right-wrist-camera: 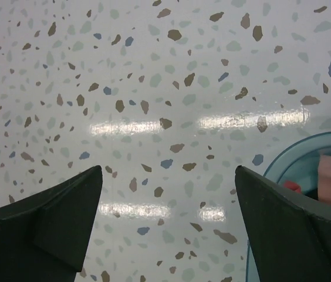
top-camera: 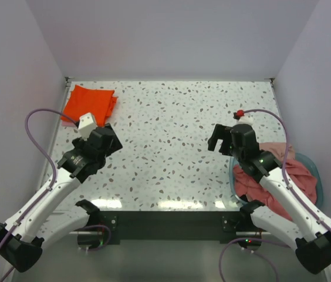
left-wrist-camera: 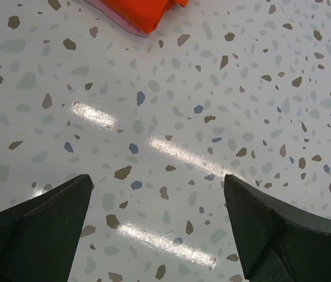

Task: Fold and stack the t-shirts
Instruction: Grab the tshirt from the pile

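Work stood partway, by my reading: an orange shirt (top-camera: 89, 101) lay folded in the far left corner of the counter (top-camera: 171, 117). The left wrist view showed a pink edge (left-wrist-camera: 118, 19) poking out beneath it, likely a second shirt under it. A heap of pink shirts (top-camera: 297, 176) sat crumpled in the basin (top-camera: 317, 167) at the near right.

Both claws were released and held nothing. The left claw (left-wrist-camera: 158, 179) hung over bare counter near the stack. The right claw (right-wrist-camera: 168, 170) hung over bare counter too, with the basin's rim just beside one finger.

The step in hand looked to be fetching the next shirt. To do it well, the right claw should swing over the basin and pinch one layer at the top of the heap rather than a deep fistful. It should then lift high enough to clear the rim. The open middle of the counter looked the best place to spread the shirt, with the left claw taking a second corner so the cloth lay flat before any fold.

In the way: the right arm's own forearm crossed above the basin, a purple cable (top-camera: 265, 111) looped beside it, and the heap was tangled — two shirts might come up together. The stack sat close to the left wall (top-camera: 13, 88), leaving little room on that side.
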Controlling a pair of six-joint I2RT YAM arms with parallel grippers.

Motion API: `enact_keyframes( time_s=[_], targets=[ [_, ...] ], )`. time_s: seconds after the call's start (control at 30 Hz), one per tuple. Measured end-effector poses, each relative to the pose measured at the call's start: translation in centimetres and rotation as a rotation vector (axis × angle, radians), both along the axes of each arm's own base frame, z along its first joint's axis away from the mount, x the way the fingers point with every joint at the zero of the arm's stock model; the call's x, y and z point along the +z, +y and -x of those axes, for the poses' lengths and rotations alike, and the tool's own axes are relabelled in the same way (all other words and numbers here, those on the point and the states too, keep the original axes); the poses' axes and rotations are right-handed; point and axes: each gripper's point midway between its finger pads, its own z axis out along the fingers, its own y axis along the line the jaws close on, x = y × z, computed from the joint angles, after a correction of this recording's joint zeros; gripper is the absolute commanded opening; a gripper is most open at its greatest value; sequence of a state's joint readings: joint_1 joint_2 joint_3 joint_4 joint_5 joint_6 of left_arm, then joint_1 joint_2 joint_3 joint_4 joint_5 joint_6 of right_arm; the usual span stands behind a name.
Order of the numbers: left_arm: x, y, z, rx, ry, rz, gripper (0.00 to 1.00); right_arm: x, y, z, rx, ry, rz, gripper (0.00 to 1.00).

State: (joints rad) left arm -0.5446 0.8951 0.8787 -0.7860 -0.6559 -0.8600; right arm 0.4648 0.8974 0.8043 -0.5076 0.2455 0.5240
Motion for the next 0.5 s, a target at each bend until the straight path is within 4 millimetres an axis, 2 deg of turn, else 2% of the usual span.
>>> enact_keyframes(
  time_s=[0.13, 0.27, 0.4, 0.47, 0.5],
  targets=[
    [0.1, -0.1, 0.0, 0.001, -0.006, 0.007, 1.0, 0.5, -0.8, -0.3, -0.057, -0.013, 0.007, 0.99],
    [-0.1, -0.4, -0.3, -0.008, -0.001, 0.011, 1.0, 1.4, -3.1, -0.5, -0.194, -0.014, 0.052, 0.99],
    [-0.8, -0.8, -0.6, -0.024, 0.029, 0.001, 1.0, 2.4, -7.0, -1.0, -0.415, 0.08, 0.149, 0.99],
    [-1.2, -1.1, -0.7, -0.034, 0.045, 0.0, 1.0, 2.4, -10.5, -1.6, -0.575, 0.151, 0.193, 0.99],
    [-1.4, -1.3, -0.8, -0.041, 0.05, 0.001, 1.0, 2.1, -11.4, -1.6, -0.621, 0.18, 0.216, 0.99]
  ],
)
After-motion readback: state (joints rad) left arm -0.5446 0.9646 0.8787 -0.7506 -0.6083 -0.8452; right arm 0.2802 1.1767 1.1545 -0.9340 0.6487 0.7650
